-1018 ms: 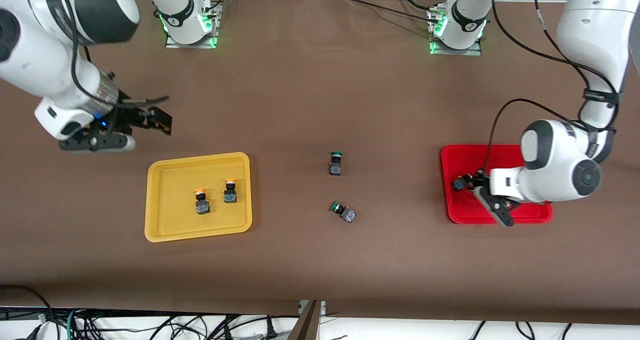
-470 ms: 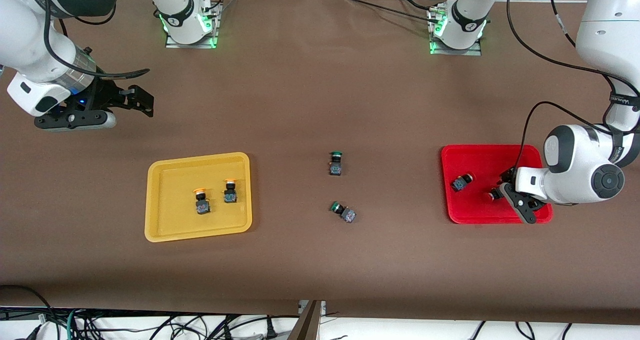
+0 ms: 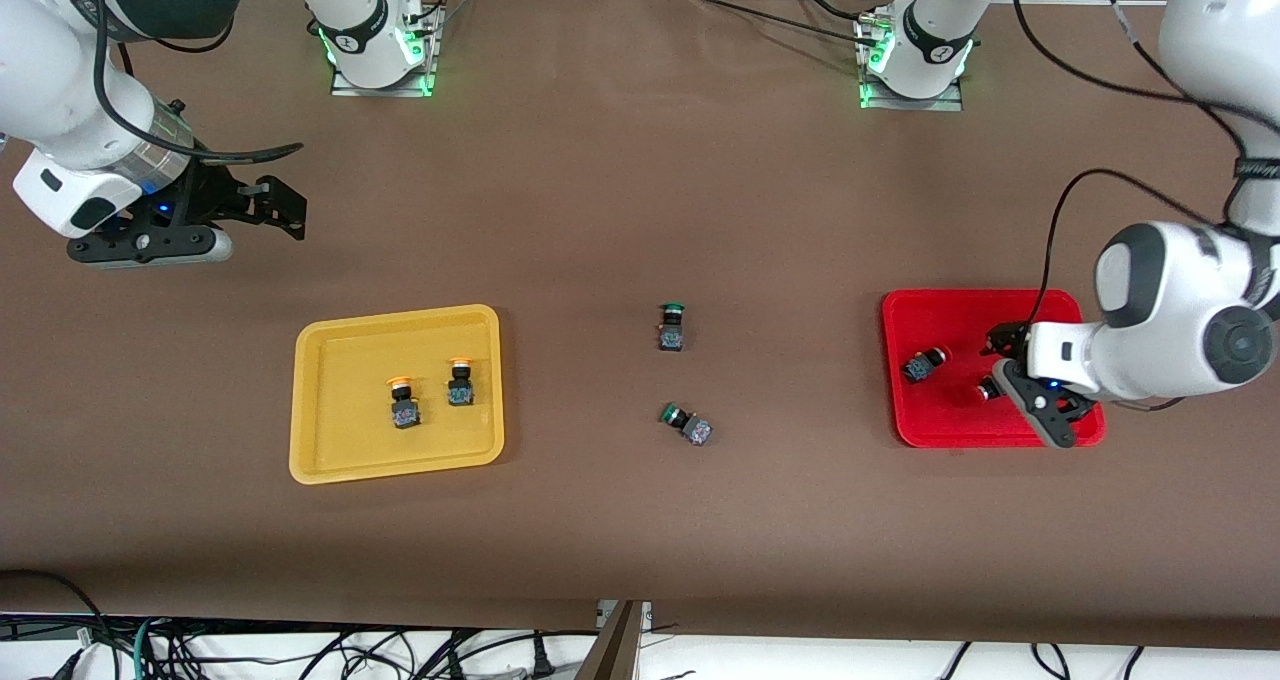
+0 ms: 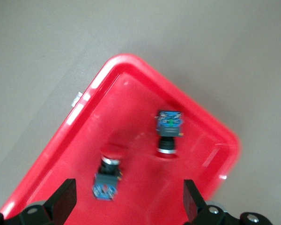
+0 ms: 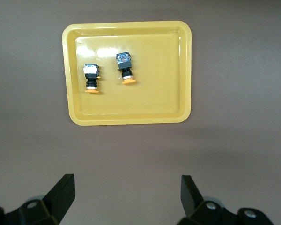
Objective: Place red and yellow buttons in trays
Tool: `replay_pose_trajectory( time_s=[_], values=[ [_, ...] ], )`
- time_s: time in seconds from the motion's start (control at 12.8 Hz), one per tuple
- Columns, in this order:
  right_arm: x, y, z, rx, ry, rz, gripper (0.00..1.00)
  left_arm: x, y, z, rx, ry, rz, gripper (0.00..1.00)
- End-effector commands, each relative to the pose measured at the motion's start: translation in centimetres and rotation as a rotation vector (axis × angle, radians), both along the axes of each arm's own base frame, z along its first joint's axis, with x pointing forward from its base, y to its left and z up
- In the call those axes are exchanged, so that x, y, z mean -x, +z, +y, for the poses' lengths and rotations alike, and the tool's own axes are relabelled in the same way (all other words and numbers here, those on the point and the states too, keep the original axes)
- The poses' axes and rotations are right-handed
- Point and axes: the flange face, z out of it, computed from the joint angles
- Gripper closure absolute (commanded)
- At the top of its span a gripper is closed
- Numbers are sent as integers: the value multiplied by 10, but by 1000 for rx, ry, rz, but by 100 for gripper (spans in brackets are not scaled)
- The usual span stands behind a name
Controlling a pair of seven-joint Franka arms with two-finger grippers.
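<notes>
Brown table (image 3: 600,210) in front view. Yellow tray (image 3: 310,460) is sitting toward the right arm's end, with two orange-capped buttons inside: one (image 3: 404,401) slightly nearer the camera, the other (image 3: 460,381) just beside it, apart. Red tray (image 3: 930,425) is sitting toward the left arm's end, holding one red button (image 3: 922,363) lying on its side and a second red button (image 3: 988,389) partly hidden by the left gripper (image 3: 1003,358). Left gripper is hanging over the red tray, fingers spread, gripping nothing. Right gripper (image 3: 282,206) is hovering over bare table, farther from the camera than the yellow tray, fingers apart, empty. Two green-capped switches are lying mid-table between the trays, one (image 3: 671,326) farther, one (image 3: 687,424) nearer.

Left wrist view: red tray (image 4: 75,126) is filling only the lower and middle part of the frame, both red buttons (image 4: 169,131) (image 4: 107,177) inside, apart, caps hard to make out against the tray. Gripper fingers (image 4: 62,203) are standing wide apart, nothing between.

Right wrist view: yellow tray (image 5: 131,118) with both orange-capped buttons (image 5: 91,78) (image 5: 125,67) lying inside, side by side, not touching. Fingers (image 5: 61,194) are spread wide over bare table, empty.
</notes>
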Motion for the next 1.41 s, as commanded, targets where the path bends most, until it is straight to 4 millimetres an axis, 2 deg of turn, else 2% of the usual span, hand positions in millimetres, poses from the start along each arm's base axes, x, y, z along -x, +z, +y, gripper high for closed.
replay_pose_trajectory(
  time_s=[0.0,0.16,0.31,0.63,0.78,0.94,1.02,1.17,1.25,1.33],
  values=[
    [-15,17,-1,17,19,-34,0,10,75,-13,-36,187,38,0],
    [-16,29,-2,14,17,-55,0,11,123,-25,-64,332,56,0],
    [-15,23,0,13,9,-26,0,15,171,-28,-81,457,48,0],
    [-17,20,-1,9,2,-19,0,34,235,-28,-104,532,12,0],
    [-17,20,-1,8,0,-19,0,42,254,-27,-109,537,-2,0],
    [-17,19,-1,8,-1,-18,0,50,255,-25,-125,545,41,0],
    [-17,20,0,6,0,-19,0,58,266,-28,-133,571,40,0],
    [-16,20,1,6,0,-19,0,67,277,-41,-158,657,25,0],
    [-16,20,1,6,0,-19,0,77,277,-67,-188,649,14,0],
    [-16,20,1,7,2,-17,0,82,275,-55,-179,686,-3,0]
  ],
)
